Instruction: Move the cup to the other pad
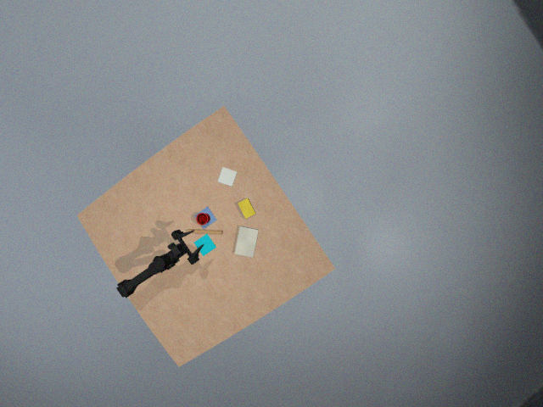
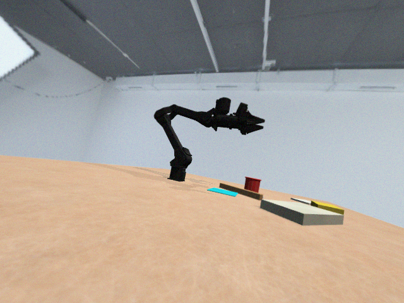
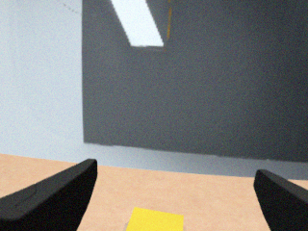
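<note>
Wide-open tool, red cup on blue

The black two-fingered tool [image 1: 198, 239] [image 2: 263, 124] [image 3: 176, 173] hangs high above the tan tabletop [image 1: 263, 280] [image 2: 163, 244] [image 3: 202, 197], its fingers spread nearly fully and grasping nothing. The round red cup [image 1: 203, 219] [image 2: 252, 184] stands upright on the square blue pad [image 1: 211, 216], across a thin wooden strip [image 1: 210, 231] [image 2: 241, 190] from the flat cyan pad [image 1: 204, 244] [image 2: 223, 191].

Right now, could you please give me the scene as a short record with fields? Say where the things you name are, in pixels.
cup: red [image 1: 203, 218] [image 2: 252, 184], upright, on the blue pad [image 1: 211, 216]
other pad: cyan [image 1: 204, 244] [image 2: 223, 191], no cup on it
between pads: wooden strip [image 1: 210, 231] [image 2: 240, 191]
pincer: [image 1: 198, 238] [image 2: 263, 124] [image 3: 175, 168] open, raised above the table, holding nothing
also on table: yellow block [image 1: 246, 208] [image 2: 327, 206] [image 3: 155, 221], pale grey block [image 1: 246, 242] [image 2: 302, 208], white square [image 1: 226, 176] [image 2: 300, 201]
marbles: cannot tell
</note>
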